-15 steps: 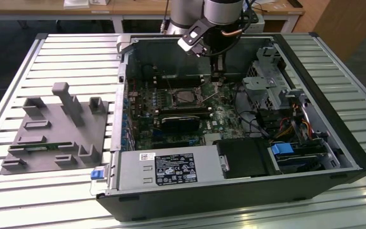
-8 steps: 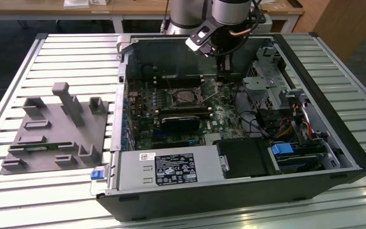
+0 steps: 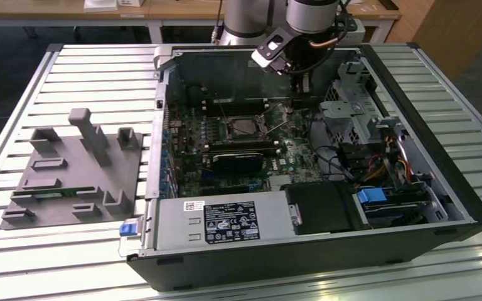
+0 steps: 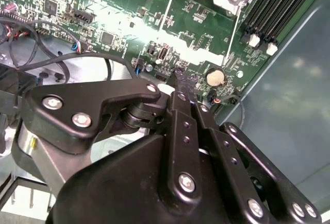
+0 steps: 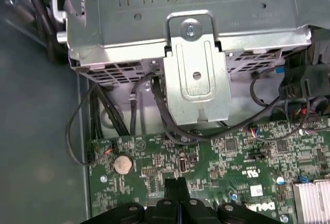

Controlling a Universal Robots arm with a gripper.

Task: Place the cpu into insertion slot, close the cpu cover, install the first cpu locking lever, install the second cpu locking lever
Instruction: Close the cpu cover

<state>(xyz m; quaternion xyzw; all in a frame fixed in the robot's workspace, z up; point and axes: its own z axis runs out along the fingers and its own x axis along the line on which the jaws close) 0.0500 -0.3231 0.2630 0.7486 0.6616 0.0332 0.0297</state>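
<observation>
Inside a black open-sided computer tower case (image 3: 442, 188), the arm's black jointed-metal gripper (image 5: 178, 185) hangs low over the green circuit board (image 5: 154, 177). Its fingers are pressed together with nothing visible between them. The small square insertion slot with a dark centre and thin metal rim (image 3: 243, 128) lies apart from the gripper, across the board toward the exterior view's left. Whether the cpu sits in it, or the cpu cover is down, cannot be made out. Empty, clenched fingers suggest a pushing step, cover or lever, rather than carrying. That would call for bringing the tips accurately to the socket's edge. A silvery round coin battery (image 5: 122, 164) lies near the fingertips.
</observation>
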